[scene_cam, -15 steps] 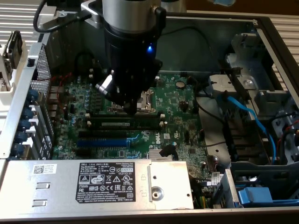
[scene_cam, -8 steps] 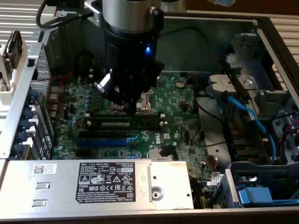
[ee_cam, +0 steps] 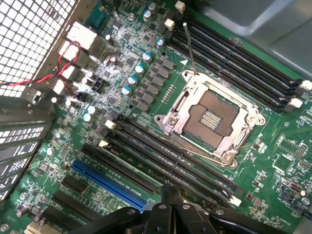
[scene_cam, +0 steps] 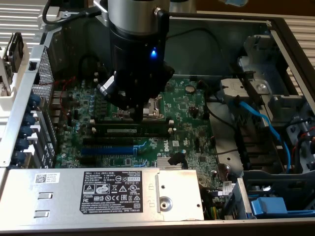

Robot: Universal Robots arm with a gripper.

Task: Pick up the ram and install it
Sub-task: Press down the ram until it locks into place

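Green motherboard [scene_cam: 189, 115] in the opened case, with the arm directly above it. We note the gripper [scene_cam: 135, 114] hanging low beside the CPU socket [scene_cam: 153, 105], its fingers [ee_cam: 170, 200] pressed together with nothing visible between them. We judge it closed and empty.

The ram [scene_cam: 132, 131] reads as a dark strip with a pale label. In the exterior view it lies along the bank of black slots [ee_cam: 165, 156], just on the near side of the fingertips. We cannot tell whether it is fully seated or merely resting in the slot, nor whether the fingertips touch its top edge.

Key relation: the ram's long axis runs across the exterior view from left to right, parallel to the blue slot [scene_cam: 106, 150], which is further toward the camera. The closed fingers sit over the strip's middle stretch rather than either end clip — so the tool is above and very near the strip, not beside it.
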